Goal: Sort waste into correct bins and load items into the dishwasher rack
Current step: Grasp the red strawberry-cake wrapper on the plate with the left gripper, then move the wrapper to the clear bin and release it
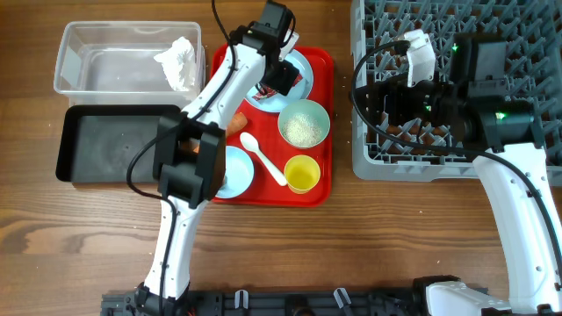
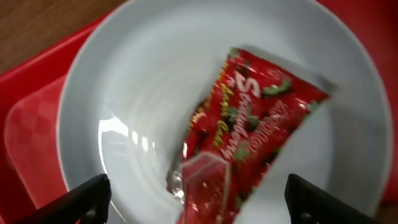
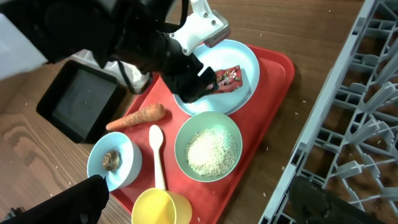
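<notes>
Inspection of the left tool (image 2: pixel 198 199): fingers spread wide, one tip at each lower corner of its wrist view, gripping nothing. Directly beneath it, between the tips but touching neither, lies the small red snack wrapper (image 2: pixel 249 130). Wrapper: glossy red film with yellow script lettering, green and dark specks, and a clear shiny end nearest the tool. It lies flat and slantwise on the light blue round plate (image 2: pixel 124 68). The plate sits in the red tray (image 2: pixel 31 130).

Right tool (image 3: pixel 199 205): fingers likewise spread, nothing between them. It hangs by the near edge of the dishwasher rack (image 3: pixel 360 124), which is to its right. Ahead of it, on the tray:
- yellow cup (image 3: pixel 160 208), nearest the tool;
- white plastic spoon (image 3: pixel 155 155), bowl end pointing away from the tool;
- pale green bowl (image 3: pixel 182 140) holding white rice-like grains (image 3: pixel 208 152);
- light blue bowl (image 3: pixel 130 171) with a small brown lump (image 3: pixel 112 160) inside;
- orange carrot (image 3: pixel 137 116), beyond the spoon.

Off the tray, well apart from both tools, the crumpled white paper napkin (image 1: pixel 178 63) lies in the clear tub (image 1: pixel 97 53). The black tray (image 1: pixel 114 145) stands just beside the tub on the bench (image 1: pixel 351 254).
</notes>
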Tool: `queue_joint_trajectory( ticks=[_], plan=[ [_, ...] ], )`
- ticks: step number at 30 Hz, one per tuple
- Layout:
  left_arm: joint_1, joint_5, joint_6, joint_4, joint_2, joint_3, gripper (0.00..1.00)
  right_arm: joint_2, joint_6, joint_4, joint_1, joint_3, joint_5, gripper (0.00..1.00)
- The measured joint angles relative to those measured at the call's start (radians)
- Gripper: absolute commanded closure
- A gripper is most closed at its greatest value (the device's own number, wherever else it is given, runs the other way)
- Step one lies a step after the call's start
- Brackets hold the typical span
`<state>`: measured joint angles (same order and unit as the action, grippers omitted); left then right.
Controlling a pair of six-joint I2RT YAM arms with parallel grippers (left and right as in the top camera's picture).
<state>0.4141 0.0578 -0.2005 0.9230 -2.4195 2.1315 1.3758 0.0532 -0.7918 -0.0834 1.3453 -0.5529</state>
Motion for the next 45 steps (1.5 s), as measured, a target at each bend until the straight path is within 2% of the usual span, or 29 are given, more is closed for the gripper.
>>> queue_joint_trajectory(
  ticks=[8,12,13,14,16,21,31,35,39,43,45],
  plan=[
    [0.000,-0.072,0.000,0.002,-0.042,0.010,0.09,0.000,0.000,-0.001,0.000,0.000,0.000,0.04],
    [0.000,-0.079,0.001,-0.047,-0.081,0.016,0.04,0.000,-0.003,-0.002,0.000,0.000,0.000,0.04],
    [0.000,-0.079,0.000,-0.056,-0.082,0.016,0.09,0.000,-0.003,-0.001,0.000,0.000,0.000,0.04],
    [0.000,-0.079,0.000,-0.063,-0.083,0.016,0.18,0.000,-0.003,-0.001,0.000,0.000,0.000,0.04],
    [0.000,-0.080,-0.002,-0.069,-0.083,0.017,0.46,0.001,-0.003,-0.001,0.000,0.000,0.000,0.04],
    [0.000,-0.082,-0.004,-0.071,-0.083,0.016,0.96,0.001,-0.003,-0.002,0.000,0.000,0.000,0.04],
    [-0.003,-0.079,0.013,-0.058,-0.069,0.016,0.96,0.001,-0.003,-0.008,0.000,0.000,0.000,0.04],
    [-0.038,-0.040,0.064,-0.053,0.077,0.016,0.96,0.001,-0.003,-0.008,0.000,0.000,0.000,0.04],
    [-0.172,-0.006,0.107,-0.044,0.269,0.032,0.96,0.001,-0.003,-0.008,0.000,0.000,0.000,0.04],
    [-0.353,0.004,0.240,0.045,0.263,0.039,0.95,0.001,-0.003,-0.008,0.000,0.000,0.000,0.04],
    [-0.422,-0.011,0.278,0.056,0.235,0.036,0.90,0.001,-0.003,-0.008,0.000,0.000,0.000,0.04]
  ],
)
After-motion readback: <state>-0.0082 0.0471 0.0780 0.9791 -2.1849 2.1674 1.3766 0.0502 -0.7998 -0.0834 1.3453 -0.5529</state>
